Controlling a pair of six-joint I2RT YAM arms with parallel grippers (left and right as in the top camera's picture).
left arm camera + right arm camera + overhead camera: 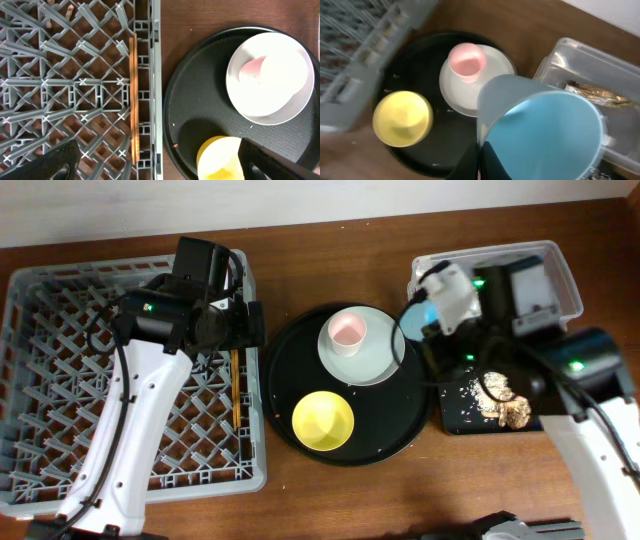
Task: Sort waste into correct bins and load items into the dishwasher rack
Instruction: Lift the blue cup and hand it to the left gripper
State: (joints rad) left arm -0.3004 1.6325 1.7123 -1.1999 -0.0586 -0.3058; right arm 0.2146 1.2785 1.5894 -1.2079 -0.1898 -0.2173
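**Two arms, one cup in the grip**

Nearest to the right tool (481, 157) is the light blue cup (545, 130). The tool is clamped on its wall, one finger inside and one outside. Beyond it we count one pink cup (466, 60) standing on one white plate (485, 95), and to the left of these one yellow bowl (402, 117). All three are on the round black tray (427, 50). To the right of the tool lies one clear tub (585, 60) with one foil wrapper (597, 92) inside.

From overhead we see the right arm bent over the one black rectangular tray (455, 415), which holds the food scraps (500, 400). It holds the blue cup by the round tray's right edge.

The left tool (159, 150) hangs with its fingers (45, 162) wide apart and holds nothing. Just beyond it the chopsticks (133, 100) lie inside the one dishwasher rack (60, 75), along its right wall. They lie so close together that we cannot tell them apart. The left arm reaches across the rack from the near edge of the worktop (330, 250).
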